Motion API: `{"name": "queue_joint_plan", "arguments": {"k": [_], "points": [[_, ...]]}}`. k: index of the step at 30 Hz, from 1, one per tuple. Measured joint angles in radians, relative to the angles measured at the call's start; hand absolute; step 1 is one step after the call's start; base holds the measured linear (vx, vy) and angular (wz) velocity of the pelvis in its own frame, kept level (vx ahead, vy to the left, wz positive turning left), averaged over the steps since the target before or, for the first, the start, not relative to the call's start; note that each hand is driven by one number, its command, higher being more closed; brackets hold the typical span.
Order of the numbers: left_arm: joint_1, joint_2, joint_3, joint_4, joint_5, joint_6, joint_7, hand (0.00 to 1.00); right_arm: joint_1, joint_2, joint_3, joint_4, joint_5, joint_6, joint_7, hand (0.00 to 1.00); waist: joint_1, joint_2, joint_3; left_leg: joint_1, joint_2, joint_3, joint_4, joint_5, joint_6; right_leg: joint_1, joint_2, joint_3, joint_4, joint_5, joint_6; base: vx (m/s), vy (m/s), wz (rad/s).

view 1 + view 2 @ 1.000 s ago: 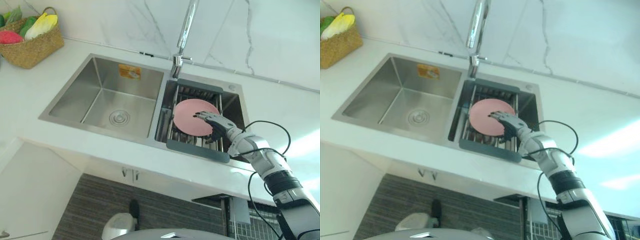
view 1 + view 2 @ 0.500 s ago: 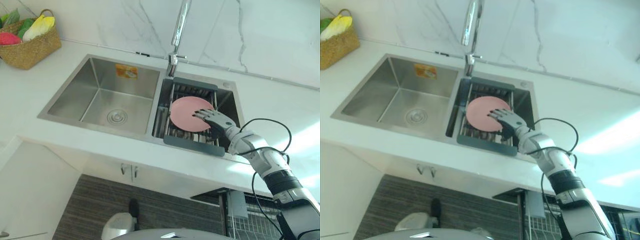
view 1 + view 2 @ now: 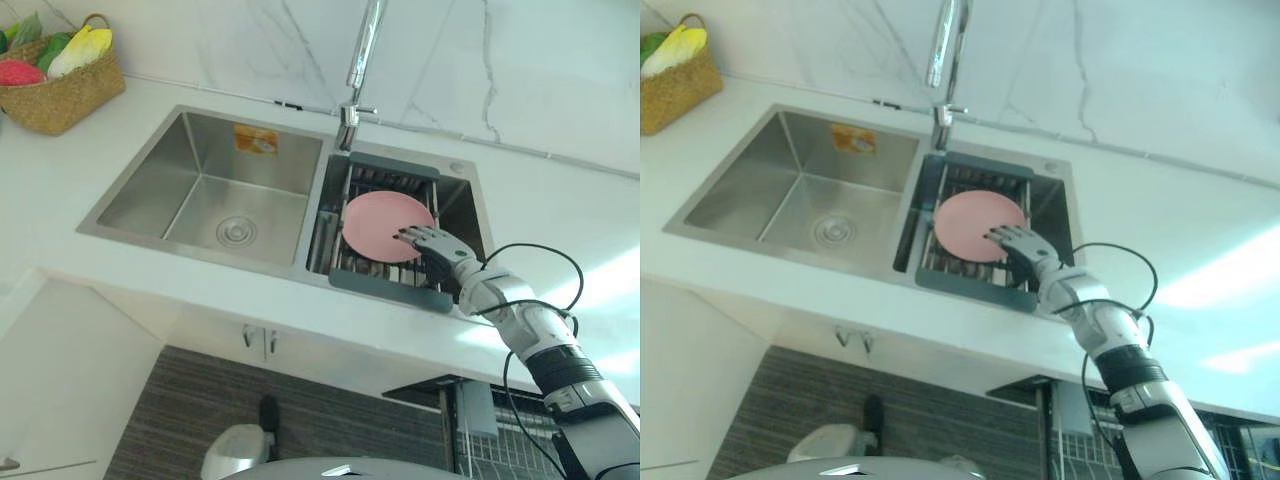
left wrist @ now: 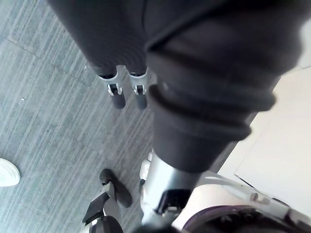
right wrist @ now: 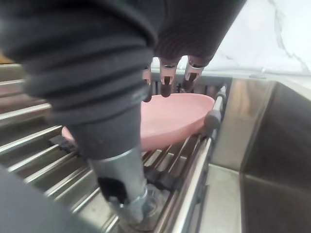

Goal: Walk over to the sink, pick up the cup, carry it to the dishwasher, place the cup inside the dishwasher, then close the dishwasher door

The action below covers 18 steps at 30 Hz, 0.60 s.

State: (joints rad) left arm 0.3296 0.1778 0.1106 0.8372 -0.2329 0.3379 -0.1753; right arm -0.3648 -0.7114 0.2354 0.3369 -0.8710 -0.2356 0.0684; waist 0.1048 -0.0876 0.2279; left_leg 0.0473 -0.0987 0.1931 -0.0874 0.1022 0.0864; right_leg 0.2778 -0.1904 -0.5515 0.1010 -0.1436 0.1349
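A flat, round pink dish (image 3: 380, 222) lies on the drain rack (image 3: 385, 287) in the sink's right basin; no cup shows. My right hand (image 3: 432, 243) reaches in from the right. Its straight fingers hover over the dish's near right rim. In the right wrist view the fingertips (image 5: 165, 88) hang just above the pink dish (image 5: 175, 119), curled round nothing. My left hand (image 4: 117, 95) hangs beside me, relaxed fingers pointing at the grey floor.
The left basin (image 3: 210, 190) holds only its drain. A tall faucet (image 3: 360, 60) rises behind the rack. A woven basket of produce (image 3: 60, 85) stands on the counter at far left. A wire rack (image 3: 500, 450) shows below the counter at lower right.
The view has shifted slightly. My right hand has slid a little back, from over the dish's middle toward its near right rim.
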Motion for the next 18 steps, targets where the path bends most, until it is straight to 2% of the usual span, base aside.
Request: {"name": "queue_joint_plan", "arguments": {"k": [2, 3, 7, 15, 18], "points": [[0.0, 0.0, -0.002, 0.0, 0.0, 0.0, 0.0, 0.0, 0.0, 0.01, 0.0, 0.009, -0.005, 0.012, -0.026, 0.0, 0.002, 0.0, 0.0, 0.0, 0.002, -0.002, 0.0, 0.0, 0.0, 0.0, 0.003, -0.004, 0.0, 0.002, -0.003, 0.01, -0.069, 0.06], [0.0, -0.001, -0.004, 0.0, 0.0, 0.0, 0.0, 0.0, 0.0, 0.024, 0.0, 0.019, -0.013, 0.021, -0.034, 1.0, 0.002, 0.0, 0.0, 0.0, 0.003, -0.003, 0.0, 0.0, 0.0, 0.001, 0.004, -0.004, 0.001, 0.002, -0.003, 0.0, -0.08, 0.01], [0.003, -0.001, -0.005, 0.0, 0.0, 0.0, 0.001, 0.0, 0.011, 0.055, 0.0, 0.048, -0.039, 0.048, -0.061, 1.0, 0.0, 0.003, 0.001, -0.003, 0.004, -0.004, 0.0, -0.005, 0.006, 0.001, 0.005, -0.004, 0.006, 0.002, -0.004, 0.01, -0.078, 0.0], [0.002, 0.0, -0.01, -0.001, 0.0, -0.006, 0.001, 0.0, 0.017, 0.08, 0.0, 0.074, -0.063, 0.061, -0.143, 1.0, 0.0, 0.006, 0.002, 0.001, 0.012, -0.01, 0.0, -0.008, 0.007, -0.001, 0.01, -0.004, 0.022, 0.012, -0.019, 0.02, -0.063, 0.02], [0.002, 0.0, -0.016, -0.001, 0.001, -0.006, 0.001, 0.0, 0.018, 0.082, 0.006, 0.074, -0.075, 0.063, -0.146, 1.0, 0.001, 0.008, 0.002, 0.001, 0.016, -0.017, 0.0, -0.008, 0.007, -0.001, 0.016, -0.004, 0.025, 0.019, -0.029, 0.03, -0.067, 0.08]]}}
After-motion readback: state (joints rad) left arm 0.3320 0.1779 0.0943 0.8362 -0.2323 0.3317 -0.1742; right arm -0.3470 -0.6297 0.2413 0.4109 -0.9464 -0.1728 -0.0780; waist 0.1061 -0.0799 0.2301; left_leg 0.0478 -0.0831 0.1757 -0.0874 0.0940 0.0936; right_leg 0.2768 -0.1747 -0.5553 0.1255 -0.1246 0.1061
